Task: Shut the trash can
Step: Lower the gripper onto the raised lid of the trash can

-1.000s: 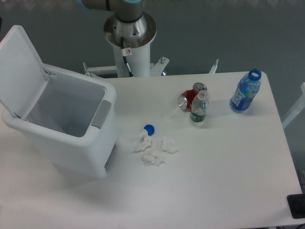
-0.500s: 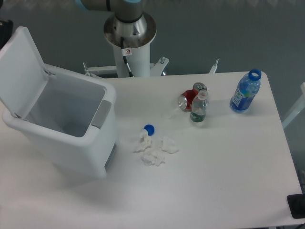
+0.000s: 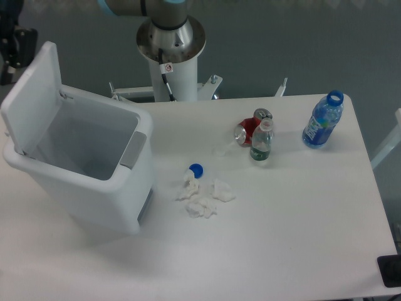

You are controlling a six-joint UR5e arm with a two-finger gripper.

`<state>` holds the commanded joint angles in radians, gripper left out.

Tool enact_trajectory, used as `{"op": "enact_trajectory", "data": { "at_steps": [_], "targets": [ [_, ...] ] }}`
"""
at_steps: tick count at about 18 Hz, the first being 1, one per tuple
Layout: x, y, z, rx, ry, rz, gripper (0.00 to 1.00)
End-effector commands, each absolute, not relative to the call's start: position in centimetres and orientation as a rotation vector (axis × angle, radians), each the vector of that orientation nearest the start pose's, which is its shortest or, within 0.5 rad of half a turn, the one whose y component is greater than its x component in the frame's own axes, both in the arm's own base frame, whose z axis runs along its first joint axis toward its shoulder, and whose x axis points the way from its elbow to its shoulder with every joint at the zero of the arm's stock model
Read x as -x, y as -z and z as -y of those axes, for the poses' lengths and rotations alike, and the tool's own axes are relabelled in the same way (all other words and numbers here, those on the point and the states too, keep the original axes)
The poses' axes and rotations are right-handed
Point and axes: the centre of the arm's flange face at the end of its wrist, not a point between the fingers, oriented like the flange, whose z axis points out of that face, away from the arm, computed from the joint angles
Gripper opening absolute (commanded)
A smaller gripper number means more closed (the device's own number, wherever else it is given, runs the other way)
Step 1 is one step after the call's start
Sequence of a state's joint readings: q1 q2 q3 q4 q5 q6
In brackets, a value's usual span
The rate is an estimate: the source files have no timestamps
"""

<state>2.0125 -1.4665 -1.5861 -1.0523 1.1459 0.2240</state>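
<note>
Trash can, the big white plastic bin at the worktop's left edge, isn't closed yet, lid up, dark gripper behind it, can't tell if it's open.

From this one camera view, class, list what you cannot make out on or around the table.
- End effector: cut off by the top left edge behind the trash can lid; open or shut unknown.
- Trash can floor: partly hidden by its front wall.
- Red can: partly hidden by the small clear bottle.
- Dark object: cut off at the bottom right edge.
- Blue bottle label: too small to read.
</note>
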Motion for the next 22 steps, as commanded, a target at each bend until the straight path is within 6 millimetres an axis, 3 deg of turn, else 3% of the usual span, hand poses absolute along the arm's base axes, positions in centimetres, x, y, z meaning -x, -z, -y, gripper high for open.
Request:
{"op": "enact_trajectory", "data": {
  "at_steps": [5,22],
  "targets": [
    [8.1,-59.8,-50.5,2.430,0.211,0.156,1.00],
    [11.1,-58.6,-49.9,2.479,0.069,0.190,1.00]
  ]
}}
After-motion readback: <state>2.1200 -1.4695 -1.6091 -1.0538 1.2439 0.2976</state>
